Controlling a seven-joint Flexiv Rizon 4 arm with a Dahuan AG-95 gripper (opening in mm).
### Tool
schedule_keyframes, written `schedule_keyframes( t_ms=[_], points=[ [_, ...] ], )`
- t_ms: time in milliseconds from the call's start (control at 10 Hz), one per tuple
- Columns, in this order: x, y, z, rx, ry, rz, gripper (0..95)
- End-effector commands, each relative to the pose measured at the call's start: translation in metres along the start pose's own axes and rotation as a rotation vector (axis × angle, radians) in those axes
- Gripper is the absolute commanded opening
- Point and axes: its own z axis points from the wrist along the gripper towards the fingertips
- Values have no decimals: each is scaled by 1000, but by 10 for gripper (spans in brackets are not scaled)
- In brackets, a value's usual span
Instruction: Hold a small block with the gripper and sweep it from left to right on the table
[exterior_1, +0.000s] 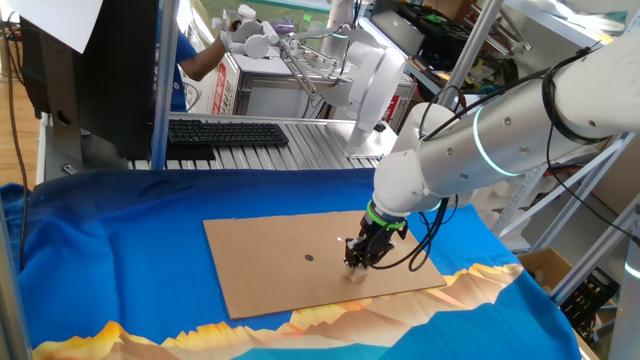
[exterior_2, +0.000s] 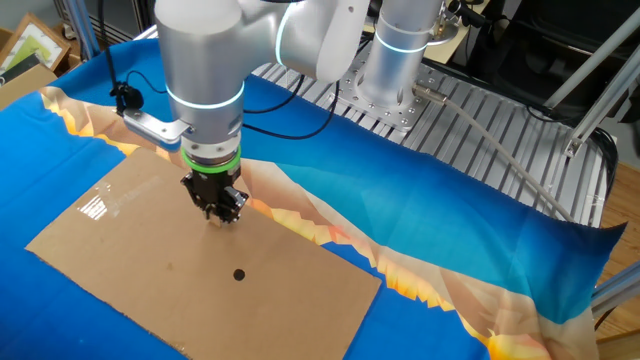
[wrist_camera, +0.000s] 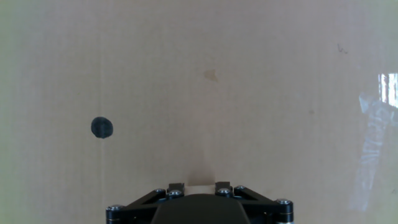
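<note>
Gripper (exterior_1: 357, 262) is standing low over the cardboard sheet (exterior_1: 270, 260), fingertips at or almost at the board, on the sheet's right part in one fixed view. In the hand view the gripper (wrist_camera: 200, 185) is showing two fingers (wrist_camera: 176, 186) with a pale beige piece, the small block (wrist_camera: 199, 184), sitting between them; the fingers are pressing in on its two sides, so the tool is clenched around the block. In one fixed view the block (exterior_1: 354, 273) is showing only as a pale speck under the fingertips. In the other fixed view the block is showing below the fingers; whether the block is touching the board cannot be told.

Dark round dot (wrist_camera: 102, 127) is lying on the cardboard, apart from the gripper, to the left in the hand view; it is also appearing in one fixed view (exterior_1: 309, 257) and the other fixed view (exterior_2: 238, 274).

Cardboard is lying flat on the table (exterior_1: 120, 260), which is draped in blue cloth with an orange-yellow pattern. White arm (exterior_2: 205, 70) is carrying a green ring (exterior_2: 211, 156) just above the gripper. Keyboard (exterior_1: 228, 132) is resting on the grey slatted bench (exterior_1: 300, 150) at the far side of the table.
</note>
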Motion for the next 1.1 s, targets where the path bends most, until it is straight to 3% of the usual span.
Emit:
schedule_keyframes(
  t_ms=[100,200,400,700,1000,1100],
  points=[
    [-1,0,3,-1,0,18,190],
    [-1,1,3,-8,8,34,190],
    [-1,4,2,7,2,39,190],
    [-2,6,3,-13,-1,49,190],
    [-2,6,4,-11,7,50,190],
    [-2,6,3,-26,6,59,190]
  ],
)
